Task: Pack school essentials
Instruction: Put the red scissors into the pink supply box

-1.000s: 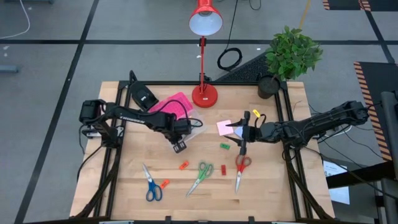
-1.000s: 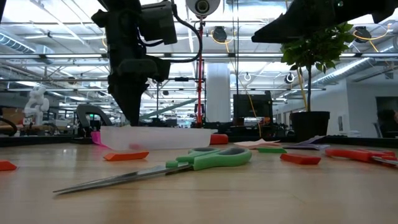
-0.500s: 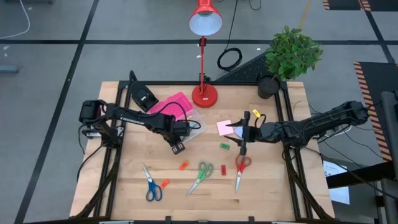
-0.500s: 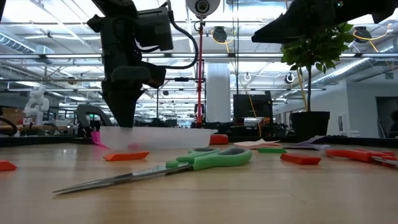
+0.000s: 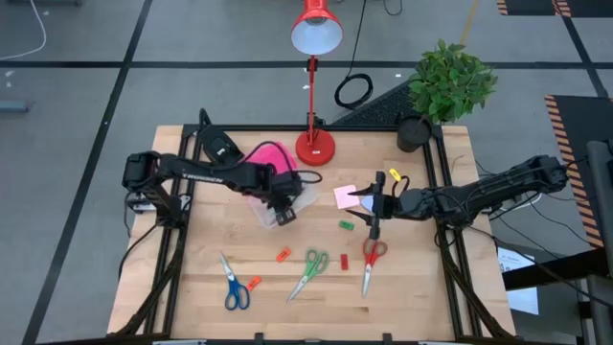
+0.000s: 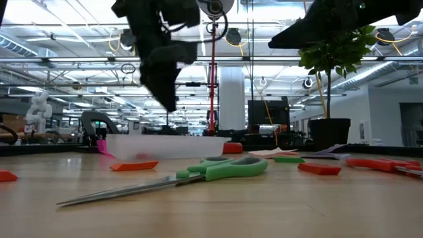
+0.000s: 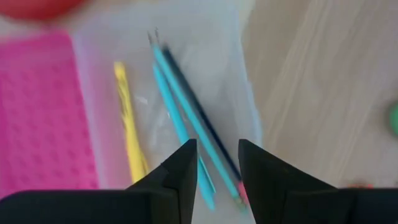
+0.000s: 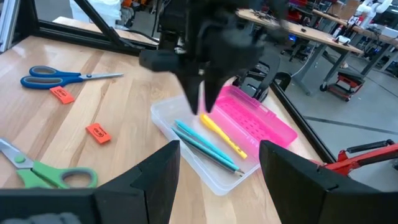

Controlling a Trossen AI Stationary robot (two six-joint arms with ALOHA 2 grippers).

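— Which step are you on?

— Filling the clear box point(image 5: 287, 199). My left gripper point(image 5: 283, 215) hangs above it, back of mid-table, fingers a little apart and holding nothing. A yellow pen point(image 7: 129, 127) and two teal pencils point(image 7: 186, 118) already lie inside, beside its pink lid point(image 7: 40, 115).

— What's left, from the near edge back?

— Blue scissors point(image 5: 232, 283), green scissors point(image 5: 308, 269) and red scissors point(image 5: 370, 261) near the front edge, small erasers point(image 5: 283, 255) among them, then the pink pad point(image 5: 345, 196) mid-table under my right gripper point(image 5: 375, 205), which hovers with fingers apart.

— Next?

— I judge a reach toward the near edge for an eraser, pinched low against the wood.
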